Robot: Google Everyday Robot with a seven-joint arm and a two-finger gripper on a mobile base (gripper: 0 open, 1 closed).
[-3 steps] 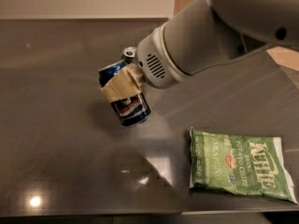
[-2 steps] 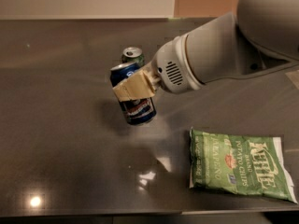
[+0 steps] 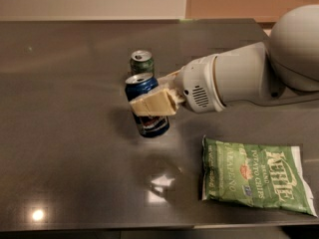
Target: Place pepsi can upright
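Note:
The dark blue pepsi can (image 3: 148, 119) is held nearly upright, slightly tilted, above the dark table (image 3: 65, 133) near its middle. My gripper (image 3: 149, 103) reaches in from the right and its tan fingers (image 3: 152, 104) are closed around the can's middle. The can's silver top faces up. The can's base is above the table. A green soda can (image 3: 142, 62) stands upright just behind it.
A green bag of Kettle potato chips (image 3: 254, 176) lies flat at the front right. My white arm (image 3: 239, 78) stretches across the right side. The table's front edge runs along the bottom, with light glare spots near it.
My gripper has turned the pepsi can from a strong tilt to nearly upright. The arm has pulled back to the right, uncovering the green can behind.

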